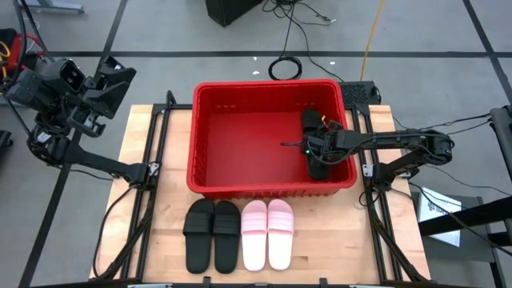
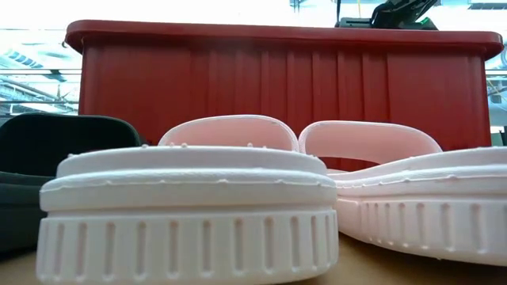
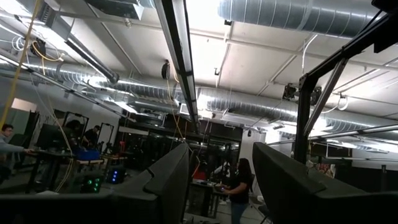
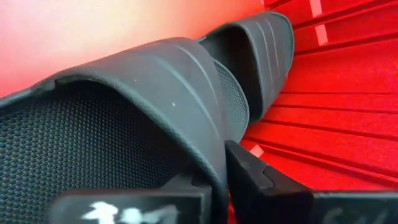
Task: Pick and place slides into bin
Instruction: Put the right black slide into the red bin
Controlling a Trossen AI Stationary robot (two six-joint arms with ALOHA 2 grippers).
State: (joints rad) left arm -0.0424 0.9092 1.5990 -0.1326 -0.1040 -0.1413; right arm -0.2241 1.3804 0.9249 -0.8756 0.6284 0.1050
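The red bin (image 1: 272,86) stands mid-table and also shows in the low view (image 2: 277,71). Two black slides (image 1: 314,128) lie inside it by its right wall. My right gripper (image 1: 314,150) reaches in from the table's right and is shut on the nearer black slide (image 4: 124,106); the other black slide (image 4: 261,43) lies just beyond it. Two more black slides (image 1: 212,234) and two pale pink slides (image 1: 268,234) rest sole-down on the table in front of the bin. My left gripper (image 1: 112,80) is raised off the table's far left corner, open and empty, its fingers pointing up (image 3: 221,186). My right gripper holds the black slide by the edge of its wide strap (image 4: 208,155). One finger (image 4: 124,208) is under the strap, inside the slide, and the other finger (image 4: 273,186) is outside it. The fingers come from the table's right, slanting down into the bin. Whether the slide rests on the bin floor, I cannot tell.
The bin's thick rim and walls surround my right gripper, with bare red floor (image 1: 248,144) to its left. The pink slides (image 2: 190,214) stand close before the low camera. Cables and a dark box lie on the floor beyond the table.
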